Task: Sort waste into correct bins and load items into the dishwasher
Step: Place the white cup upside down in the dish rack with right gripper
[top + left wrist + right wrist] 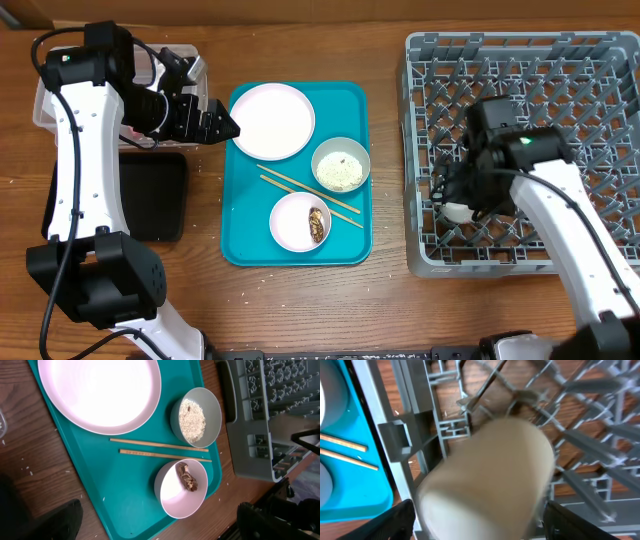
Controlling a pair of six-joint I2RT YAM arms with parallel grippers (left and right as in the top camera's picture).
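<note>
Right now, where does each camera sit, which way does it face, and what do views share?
Overhead: above the table, facing straight down on teal tray and grey rack; left arm and right arm show.
Left wrist: above the tray, facing down on plate and chopsticks; its dark fingers show.
Right wrist: low over the rack, facing a blurred white cup between its fingers.
Shared: tray and chopsticks, in all three.

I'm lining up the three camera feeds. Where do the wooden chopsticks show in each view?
Overhead: the chopsticks lie diagonally across the middle of the teal tray.
Left wrist: the chopsticks lie mid-frame, nearly horizontal, just below the large plate.
Right wrist: only their ends show, at the left edge.
Shared landmark: the teal tray under them, visible in all three views.
</note>
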